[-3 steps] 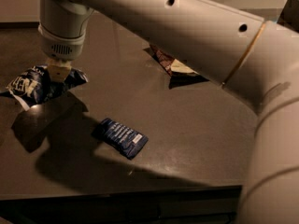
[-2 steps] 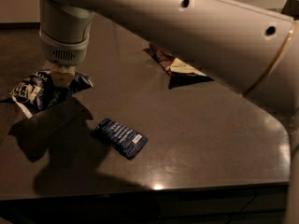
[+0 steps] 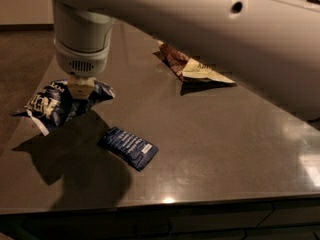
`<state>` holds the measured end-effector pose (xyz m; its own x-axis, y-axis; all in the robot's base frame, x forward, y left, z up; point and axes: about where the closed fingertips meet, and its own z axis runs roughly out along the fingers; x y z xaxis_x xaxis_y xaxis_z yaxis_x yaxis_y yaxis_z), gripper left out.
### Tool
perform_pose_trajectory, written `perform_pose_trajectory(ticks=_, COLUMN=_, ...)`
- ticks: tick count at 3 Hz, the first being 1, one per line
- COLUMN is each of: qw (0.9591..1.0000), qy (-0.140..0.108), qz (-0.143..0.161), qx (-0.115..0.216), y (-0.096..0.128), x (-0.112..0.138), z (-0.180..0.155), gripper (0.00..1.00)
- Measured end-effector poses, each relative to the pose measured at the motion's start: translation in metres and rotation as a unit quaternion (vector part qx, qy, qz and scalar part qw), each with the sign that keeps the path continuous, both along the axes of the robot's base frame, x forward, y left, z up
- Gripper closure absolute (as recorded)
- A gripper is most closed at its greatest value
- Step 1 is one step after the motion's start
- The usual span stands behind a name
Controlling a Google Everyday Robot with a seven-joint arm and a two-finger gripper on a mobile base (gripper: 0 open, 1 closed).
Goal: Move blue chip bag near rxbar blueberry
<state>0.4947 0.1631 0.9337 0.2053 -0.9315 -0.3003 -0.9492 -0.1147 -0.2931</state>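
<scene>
Camera view, transport step. The gripper (image 3: 80,87) hangs below the pale cylindrical wrist (image 3: 82,39) at the left side of the table (image 3: 225,144), starting to open at the upper fold of the blue chip bag (image 3: 50,106). The grasp is taken from above, probably because the puffy foil gathers into a ridge there that the jaws can pinch. The bag is wrinkled and glossy, with white lettering and a white sealed end trailing at its lower left. Its broad shadow, cast low and to the right, suggests it is raised off the surface. The rxbar blueberry (image 3: 129,147), a small flat dark blue rectangle with pale text lines and a white patch, lies flat near the bag, to its lower right but apart from it. A brown and cream chip bag (image 3: 192,69) rests well apart at the far side. The tabletop is dark, smooth and faintly reflective.
</scene>
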Motion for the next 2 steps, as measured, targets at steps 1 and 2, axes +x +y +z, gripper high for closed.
perform_pose_trajectory(ticks=1, qw=0.9999, qy=0.000, qz=-0.013, qx=-0.004, y=-0.018, x=-0.007, z=-0.002, gripper=0.64)
perform_pose_trajectory(ticks=2, qw=0.9996, qy=-0.003, qz=-0.027, qx=0.000, y=-0.031, x=-0.009, z=-0.004, gripper=0.43)
